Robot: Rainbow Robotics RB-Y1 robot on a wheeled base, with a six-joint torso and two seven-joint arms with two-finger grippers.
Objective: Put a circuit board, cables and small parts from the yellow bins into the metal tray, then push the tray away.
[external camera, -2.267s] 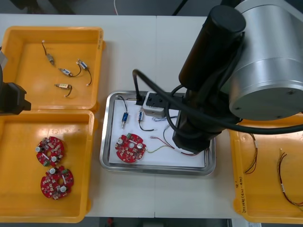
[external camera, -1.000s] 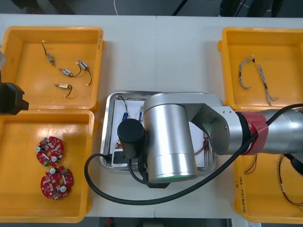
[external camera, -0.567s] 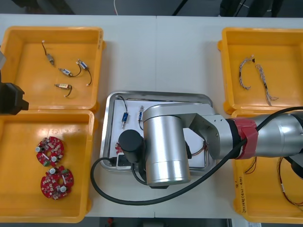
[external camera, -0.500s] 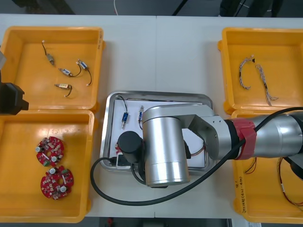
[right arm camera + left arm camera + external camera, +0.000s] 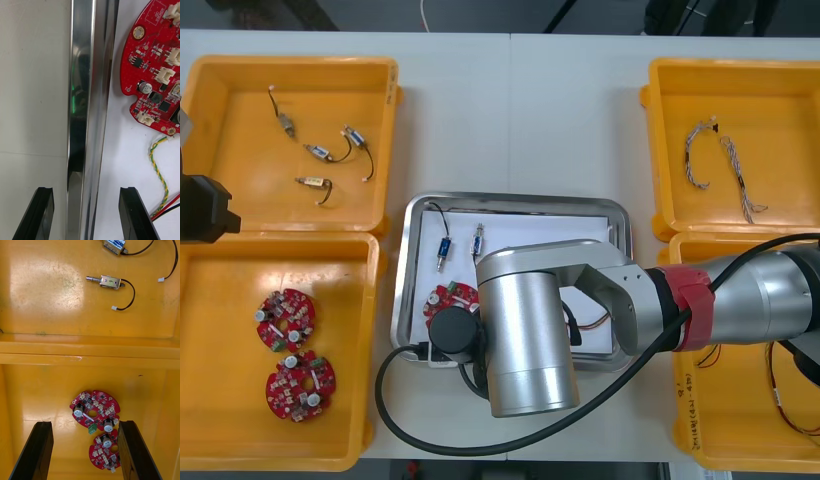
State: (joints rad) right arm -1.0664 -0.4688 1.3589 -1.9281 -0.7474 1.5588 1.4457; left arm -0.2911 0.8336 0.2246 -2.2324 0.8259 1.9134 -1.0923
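Note:
The metal tray (image 5: 520, 199), white inside, lies at the table's middle. In it are a red circuit board (image 5: 450, 296), two small metal parts (image 5: 443, 250) and red and yellow cables (image 5: 598, 320). My right arm (image 5: 525, 340) covers the tray's near part. My right gripper (image 5: 85, 213) is open and straddles the tray's rim (image 5: 84, 93), one finger over the table, the other over the white inside. The circuit board (image 5: 157, 75) and a twisted yellow cable (image 5: 159, 168) lie just past it. My left gripper (image 5: 84, 453) hangs open above the left bins.
The far left yellow bin (image 5: 210, 140) holds several small metal parts. The near left bin (image 5: 220, 300) holds two circuit boards (image 5: 285, 320). Two blue and white cables lie in the far right bin, red and yellow cables (image 5: 790, 390) in the near right one.
My right arm has swung from over the tray's middle down to its near left rim. The tray and its contents have stayed put. The left arm has not moved.

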